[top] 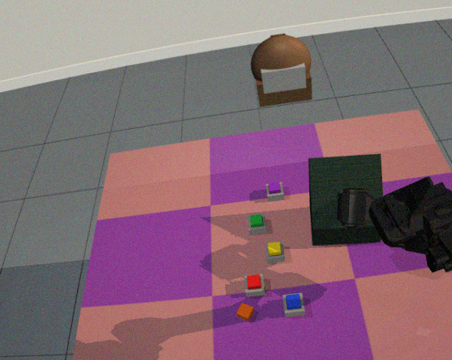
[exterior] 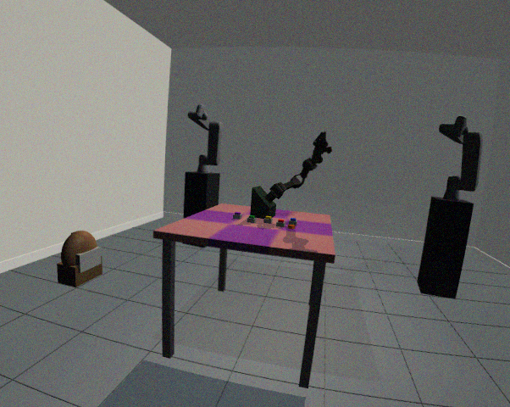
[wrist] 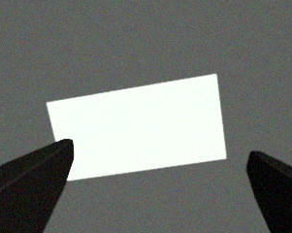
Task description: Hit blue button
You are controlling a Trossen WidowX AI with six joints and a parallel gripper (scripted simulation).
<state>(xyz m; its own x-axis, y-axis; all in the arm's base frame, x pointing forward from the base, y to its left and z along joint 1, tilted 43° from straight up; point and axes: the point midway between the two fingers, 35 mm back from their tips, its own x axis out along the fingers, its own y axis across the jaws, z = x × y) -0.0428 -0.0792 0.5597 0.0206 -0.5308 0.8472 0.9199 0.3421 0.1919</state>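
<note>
Blue button: lowering a raised, spread gripper onto one cap

Top view: the blue button [top: 293, 301] [exterior: 292, 220] is sitting at the end of the button group, well inside the visible table [top: 152, 251] [exterior: 189, 227] edges. The red button [top: 254, 281] [exterior: 280, 222] and the orange block [top: 245, 311] [exterior: 291, 226] are lying near it on one side — the tight side. The side opposite them is offering more room for lateral travel. The yellow button [top: 274, 248] [exterior: 268, 218] is standing farther off, toward the dark green base [top: 335, 174] [exterior: 260, 203].

Exterior view: the arm [top: 408, 217] [exterior: 307, 168] is reaching up and outward, and the gripper [exterior: 323, 135] [wrist: 160, 153] is pointing upward, high above the table. The press is still waiting to be done, by the look of it.

Wrist view: the fingers are standing widely spread with nothing between them, facing a bright white panel [wrist: 146, 128]; no button is showing.

For a sound press, the operator should be bringing the fingers together first, since a spread pair is risking contact with the red button or the block. The tip should then be descending vertically onto the cap's centre — bottoming out, then lifting straight off.
</note>
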